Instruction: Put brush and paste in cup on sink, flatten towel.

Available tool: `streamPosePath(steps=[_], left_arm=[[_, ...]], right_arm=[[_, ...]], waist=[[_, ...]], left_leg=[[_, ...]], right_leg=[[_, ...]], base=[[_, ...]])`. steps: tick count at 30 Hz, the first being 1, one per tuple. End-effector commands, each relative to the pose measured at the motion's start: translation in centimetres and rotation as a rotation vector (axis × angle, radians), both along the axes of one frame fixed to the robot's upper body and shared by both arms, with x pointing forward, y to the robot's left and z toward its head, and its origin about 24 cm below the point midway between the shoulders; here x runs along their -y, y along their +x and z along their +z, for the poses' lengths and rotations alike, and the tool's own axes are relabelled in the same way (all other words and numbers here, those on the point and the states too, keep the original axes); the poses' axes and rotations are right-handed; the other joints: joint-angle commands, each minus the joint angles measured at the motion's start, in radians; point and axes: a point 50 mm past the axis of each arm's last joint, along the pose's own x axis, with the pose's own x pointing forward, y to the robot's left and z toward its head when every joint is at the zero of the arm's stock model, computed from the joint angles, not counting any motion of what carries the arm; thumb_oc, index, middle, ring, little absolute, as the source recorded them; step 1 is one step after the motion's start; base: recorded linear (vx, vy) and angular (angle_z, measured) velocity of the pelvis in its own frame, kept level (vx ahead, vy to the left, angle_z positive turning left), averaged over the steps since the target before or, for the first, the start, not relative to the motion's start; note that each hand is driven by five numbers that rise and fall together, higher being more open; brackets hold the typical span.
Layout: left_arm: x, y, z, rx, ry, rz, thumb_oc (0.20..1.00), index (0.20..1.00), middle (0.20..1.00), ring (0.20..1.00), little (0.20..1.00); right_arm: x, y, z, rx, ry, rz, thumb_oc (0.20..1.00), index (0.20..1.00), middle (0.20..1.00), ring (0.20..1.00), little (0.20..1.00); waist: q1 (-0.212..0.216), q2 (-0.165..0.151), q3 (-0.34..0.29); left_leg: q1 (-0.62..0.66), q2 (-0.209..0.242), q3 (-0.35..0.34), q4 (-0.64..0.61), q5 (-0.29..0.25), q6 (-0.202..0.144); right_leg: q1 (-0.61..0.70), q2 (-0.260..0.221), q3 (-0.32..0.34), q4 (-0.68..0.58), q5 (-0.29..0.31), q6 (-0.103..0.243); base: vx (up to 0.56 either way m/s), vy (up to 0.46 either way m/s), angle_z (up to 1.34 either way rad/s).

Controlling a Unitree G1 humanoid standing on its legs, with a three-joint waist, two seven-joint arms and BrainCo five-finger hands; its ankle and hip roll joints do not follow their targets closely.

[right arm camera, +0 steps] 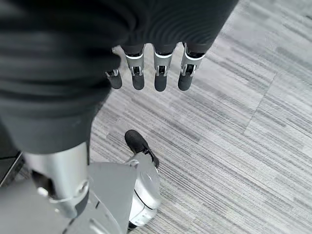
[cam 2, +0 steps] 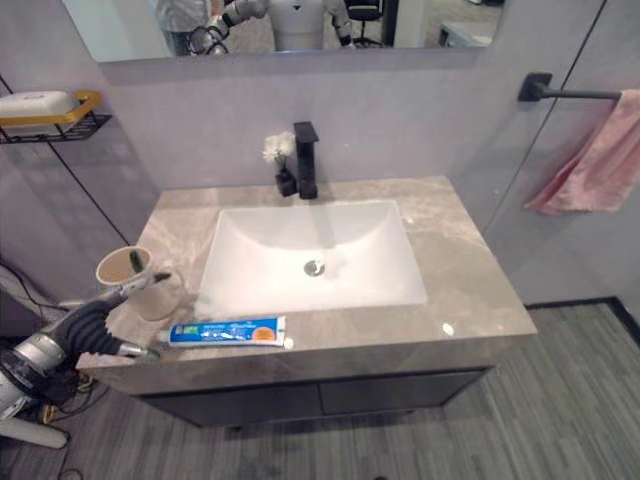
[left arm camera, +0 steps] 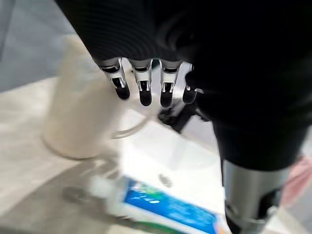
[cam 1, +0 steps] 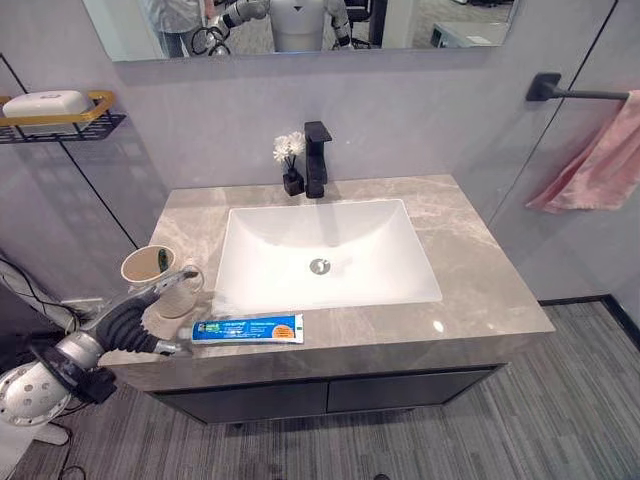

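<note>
A beige cup (cam 1: 158,278) stands on the counter left of the basin, with a dark brush handle (cam 1: 161,262) showing inside it. The blue and orange paste tube (cam 1: 248,328) lies flat along the counter's front edge, cap end to the left. My left hand (cam 1: 130,322) is at the counter's front left corner, open. Its fingers (left arm camera: 145,89) reach beside the cup (left arm camera: 78,117), and its thumb lies near the tube's (left arm camera: 168,210) cap. A pink towel (cam 1: 600,162) hangs bunched on a black wall bar at the right. My right hand (right arm camera: 158,73) hangs open above the floor.
A white basin (cam 1: 325,255) is sunk in the grey stone counter (cam 1: 480,270). A black tap (cam 1: 317,158) and a small vase of white flowers (cam 1: 291,165) stand behind it. A wall rack (cam 1: 60,118) with soap hangs at the upper left.
</note>
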Motion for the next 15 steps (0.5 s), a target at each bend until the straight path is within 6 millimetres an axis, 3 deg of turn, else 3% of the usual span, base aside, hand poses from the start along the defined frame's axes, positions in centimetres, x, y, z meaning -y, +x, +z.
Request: streamPosePath(steps=[1, 15], left_arm=[[1.4, 1.5, 2.1, 0.146, 0.007, -0.051, 1.000, 1.000, 1.000, 1.000, 1.000], [2.0, 1.9, -1.1, 0.071, -0.026, -0.029, 1.000, 1.000, 1.000, 1.000, 1.000]], right_arm=[[0.7, 3.0, 0.6, 0.091, -0.022, -0.075, 1.000, 1.000, 1.000, 1.000, 1.000], [-0.5, 4.4, 0.6, 0.103, -0.023, 0.051, 1.000, 1.000, 1.000, 1.000, 1.000]], waist=[[-0.008, -0.018, 0.031], [-0.021, -0.011, 0.024]], left_leg=[[0.004, 0.040, 0.013, 0.010, -0.008, -0.022], [-0.014, 0.038, 0.019, 0.010, -0.017, -0.020]], right_leg=[[-0.005, -0.059, 0.051, 0.014, 0.008, 0.074], [-0.021, -0.063, 0.058, 0.007, 0.007, 0.076]], base=[[-0.01, 0.002, 0.03], [0.00, 0.002, 0.00]])
